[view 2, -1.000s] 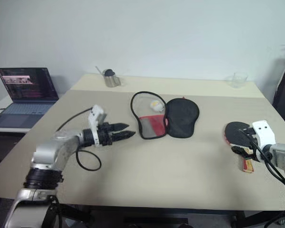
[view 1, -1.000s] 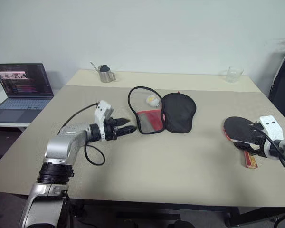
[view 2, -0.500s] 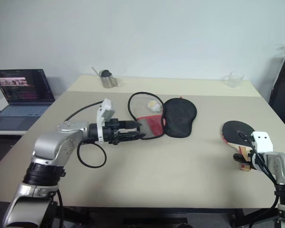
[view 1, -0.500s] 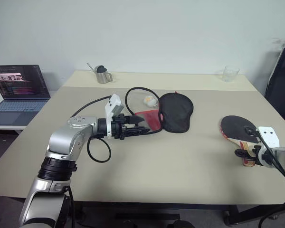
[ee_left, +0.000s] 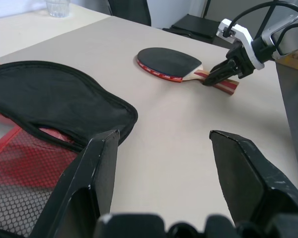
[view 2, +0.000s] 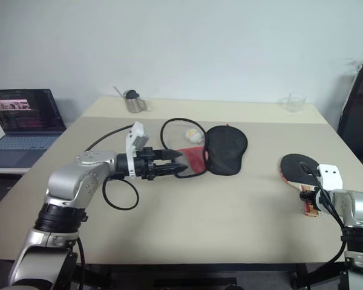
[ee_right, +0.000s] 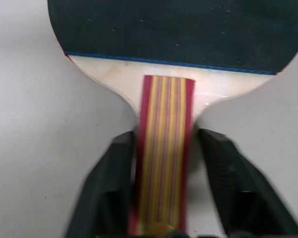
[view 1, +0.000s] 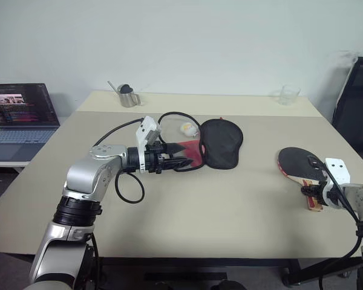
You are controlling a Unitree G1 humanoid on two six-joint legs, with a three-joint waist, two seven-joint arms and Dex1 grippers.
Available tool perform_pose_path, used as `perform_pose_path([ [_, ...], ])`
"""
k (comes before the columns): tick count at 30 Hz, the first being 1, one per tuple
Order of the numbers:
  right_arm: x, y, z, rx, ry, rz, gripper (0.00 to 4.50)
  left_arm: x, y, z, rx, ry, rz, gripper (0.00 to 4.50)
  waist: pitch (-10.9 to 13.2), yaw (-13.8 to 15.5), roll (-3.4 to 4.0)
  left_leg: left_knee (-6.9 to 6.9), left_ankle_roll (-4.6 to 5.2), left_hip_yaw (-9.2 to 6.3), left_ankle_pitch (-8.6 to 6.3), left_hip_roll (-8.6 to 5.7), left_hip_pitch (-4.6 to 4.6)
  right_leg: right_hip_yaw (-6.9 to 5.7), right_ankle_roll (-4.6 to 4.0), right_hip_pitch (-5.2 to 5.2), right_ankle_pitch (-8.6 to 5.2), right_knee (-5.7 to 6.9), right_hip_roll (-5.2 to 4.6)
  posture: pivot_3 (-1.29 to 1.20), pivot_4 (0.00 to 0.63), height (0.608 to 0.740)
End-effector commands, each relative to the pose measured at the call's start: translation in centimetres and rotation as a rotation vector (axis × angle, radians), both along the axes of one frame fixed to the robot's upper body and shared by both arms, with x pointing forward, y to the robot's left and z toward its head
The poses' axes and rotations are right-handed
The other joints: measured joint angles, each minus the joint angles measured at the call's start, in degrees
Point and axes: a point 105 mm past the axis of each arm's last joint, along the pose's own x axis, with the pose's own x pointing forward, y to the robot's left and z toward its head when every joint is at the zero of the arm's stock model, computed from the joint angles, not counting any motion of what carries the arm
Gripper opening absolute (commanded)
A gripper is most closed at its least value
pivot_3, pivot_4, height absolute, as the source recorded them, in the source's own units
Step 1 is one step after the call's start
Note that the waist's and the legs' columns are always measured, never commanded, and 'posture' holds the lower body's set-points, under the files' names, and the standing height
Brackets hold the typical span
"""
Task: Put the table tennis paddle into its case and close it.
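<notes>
At lower right of the head views the paddle [view 1: 297, 166] lies flat on the bench [view 1: 218, 199], well apart from the case [view 1: 213, 142], and the right tool [ee_right: 161, 166] has its fingers against both sides of the striped wooden handle, gripping it, so the pickup is only starting and insertion and zipping are left. Near frame centre the case lies unzipped, soft black fabric with a red mesh panel, and the left tool [ee_left: 161, 158] stands wide and empty at its rim.
</notes>
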Motion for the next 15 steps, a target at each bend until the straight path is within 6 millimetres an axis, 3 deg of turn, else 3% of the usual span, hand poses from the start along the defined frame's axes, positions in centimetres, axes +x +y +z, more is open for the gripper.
perform_pose_path([
  [1,0.5,0.1,1.2,-0.018,-0.038,-0.005,1.03,0.0,-0.1,1.4,-0.017,-0.063,0.0,3.18,0.0,-0.1,0.0,-0.02,0.0,0.0,0.0,0.0,0.0,0.01,0.0,0.0,0.0,-0.01,0.0,0.0,0.15,0.74],
  [3,0.8,0.2,1.7,-0.024,-0.056,-0.009,1.03,0.0,-0.1,1.4,-0.018,-0.064,0.001,3.18,0.0,-0.3,0.0,-0.03,0.0,0.01,0.0,0.01,-0.01,0.02,0.0,-0.02,0.0,-0.01,0.0,0.0,0.15,0.74],
  [8,2.5,1.8,5.6,-0.021,-0.186,0.016,1.03,0.2,0.1,1.3,-0.012,-0.066,0.012,3.18,0.1,-0.4,0.14,-0.04,0.0,0.05,0.0,0.02,-0.01,0.06,0.0,-0.08,0.0,0.02,-0.01,0.0,0.15,0.74],
  [15,5.7,6.9,11.3,0.02,-0.373,0.075,1.03,0.6,0.7,1.1,-0.001,-0.071,0.049,3.18,0.1,-0.4,0.21,-0.15,0.0,0.04,0.0,0.07,-0.12,0.04,-0.07,-0.23,-0.04,0.0,0.01,0.0,0.15,0.74],
])
